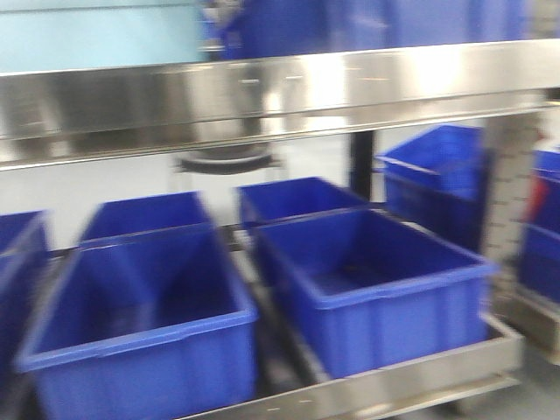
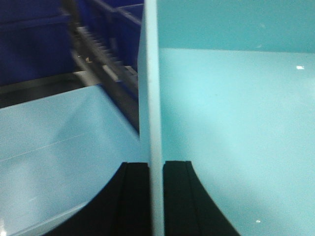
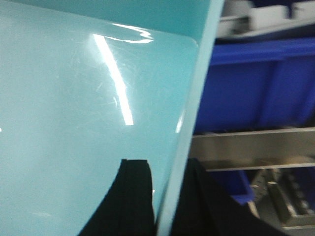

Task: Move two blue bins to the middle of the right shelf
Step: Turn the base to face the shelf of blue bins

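Both grippers hold one pale blue bin (image 2: 231, 123) by its walls. In the left wrist view, my left gripper (image 2: 156, 169) is shut on an upright wall edge (image 2: 150, 73), with one black finger on each side. My right gripper (image 3: 167, 172) is shut on the bin's slanted side wall (image 3: 197, 98), with one finger inside and one outside. In the front view, only a pale blue patch of the bin (image 1: 96, 35) shows at the top left, above the steel rail. Neither gripper shows in that view.
A wide steel shelf beam (image 1: 280, 87) crosses the front view. Below it, dark blue bins stand in two rows (image 1: 376, 289) (image 1: 140, 324) (image 1: 297, 197). More dark blue bins are on the shelf to the right (image 1: 437, 175) and up top (image 1: 367, 22). A dark blue bin (image 3: 256, 83) and a steel rail (image 3: 251, 145) are beside the right gripper.
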Robot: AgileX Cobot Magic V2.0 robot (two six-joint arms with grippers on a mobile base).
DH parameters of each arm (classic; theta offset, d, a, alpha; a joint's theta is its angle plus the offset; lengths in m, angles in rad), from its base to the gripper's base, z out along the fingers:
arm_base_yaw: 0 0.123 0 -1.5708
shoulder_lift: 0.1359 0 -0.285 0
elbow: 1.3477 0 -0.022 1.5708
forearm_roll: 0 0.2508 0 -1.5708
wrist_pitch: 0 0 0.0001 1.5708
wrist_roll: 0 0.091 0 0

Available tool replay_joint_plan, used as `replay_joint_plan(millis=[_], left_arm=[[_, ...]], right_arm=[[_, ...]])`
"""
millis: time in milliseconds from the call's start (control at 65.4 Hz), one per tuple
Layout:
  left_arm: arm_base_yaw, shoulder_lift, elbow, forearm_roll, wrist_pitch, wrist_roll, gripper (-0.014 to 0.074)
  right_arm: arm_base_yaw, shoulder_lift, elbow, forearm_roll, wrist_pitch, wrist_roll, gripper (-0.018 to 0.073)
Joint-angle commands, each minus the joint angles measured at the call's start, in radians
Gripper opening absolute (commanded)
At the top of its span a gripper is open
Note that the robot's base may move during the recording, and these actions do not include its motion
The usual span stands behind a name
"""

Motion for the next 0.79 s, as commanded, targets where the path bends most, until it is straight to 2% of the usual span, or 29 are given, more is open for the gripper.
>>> replay_joint_plan(millis=[0,780], left_arm=[[-0.004,-0.004,-0.012,-0.030,-0.091,0.001,-0.0111],[-0.004,-0.004,-0.012,-0.030,-0.091,0.001,-0.0111]], right_arm=[[0.009,-0.015,-0.015,0.056,-0.022,-0.026,-0.0152],[0.009,-0.015,-0.015,0.056,-0.022,-0.026,-0.0152]])
